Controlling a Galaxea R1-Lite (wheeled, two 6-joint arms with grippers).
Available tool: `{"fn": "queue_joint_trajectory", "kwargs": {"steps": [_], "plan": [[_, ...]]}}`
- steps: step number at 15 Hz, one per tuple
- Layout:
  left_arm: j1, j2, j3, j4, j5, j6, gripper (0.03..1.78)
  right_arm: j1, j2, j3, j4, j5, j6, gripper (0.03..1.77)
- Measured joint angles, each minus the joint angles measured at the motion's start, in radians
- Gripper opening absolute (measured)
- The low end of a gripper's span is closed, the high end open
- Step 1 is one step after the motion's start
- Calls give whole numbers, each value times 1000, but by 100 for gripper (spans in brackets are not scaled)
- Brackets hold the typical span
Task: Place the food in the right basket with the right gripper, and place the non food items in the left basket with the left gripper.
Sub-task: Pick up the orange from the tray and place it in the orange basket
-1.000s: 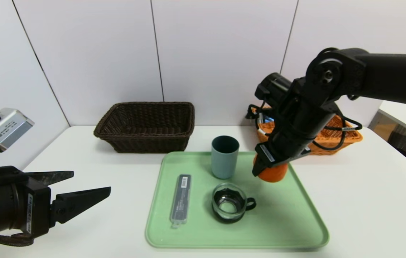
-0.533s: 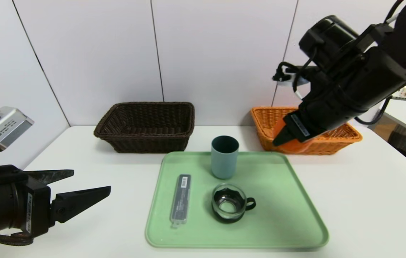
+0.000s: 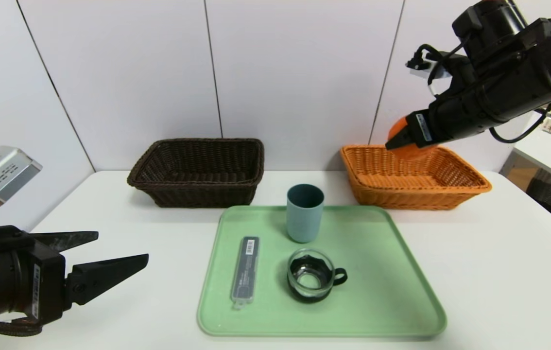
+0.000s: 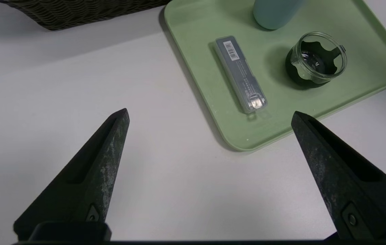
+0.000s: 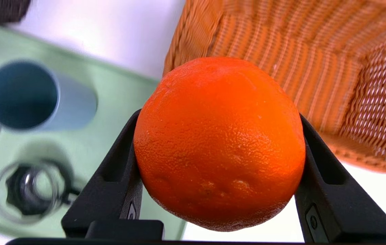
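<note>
The orange (image 3: 404,146) sits clamped between the two black fingers of the right gripper (image 3: 397,141), which hangs in the air above the far left part of the orange-tan basket (image 3: 450,197). From the right wrist view the fruit (image 5: 218,143) fills the gap between the fingers (image 5: 111,177) — each finger presses against one side of it, and the basket's woven interior (image 5: 315,68) shows beyond it. The orange does not touch the basket; no contents show in the visible part of the basket.

The dark brown basket (image 3: 198,172) stands at the far left of the table (image 3: 499,272), well apart from the orange-tan one; nothing shows in the part of its inside that can be seen.

Between and nearer than the baskets lies a green tray (image 3: 402,301). On it stand the blue-grey tumbler (image 3: 305,212) at the far edge, upright, and the clear glass cup (image 3: 312,275) with its black handle pointing right, just nearer than the tumbler. The slim dark grey case (image 3: 246,271) lies flat on the tray's left part, beside the cup.

The left gripper (image 3: 110,253) hovers over the near left of the table — its fingers (image 4: 101,160) spread wide and grasping nothing, pointed toward the tray (image 4: 373,51).
</note>
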Motion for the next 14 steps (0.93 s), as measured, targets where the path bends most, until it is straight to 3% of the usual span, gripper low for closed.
{"fn": "queue_joint_trajectory", "kwargs": {"steps": [3,14], "plan": [[1,-9,1,2,1,-1,169,-29,41,0,-108,-10,0,117],[1,-16,0,1,1,0,169,-174,187,1,-216,-7,-3,116]]}}
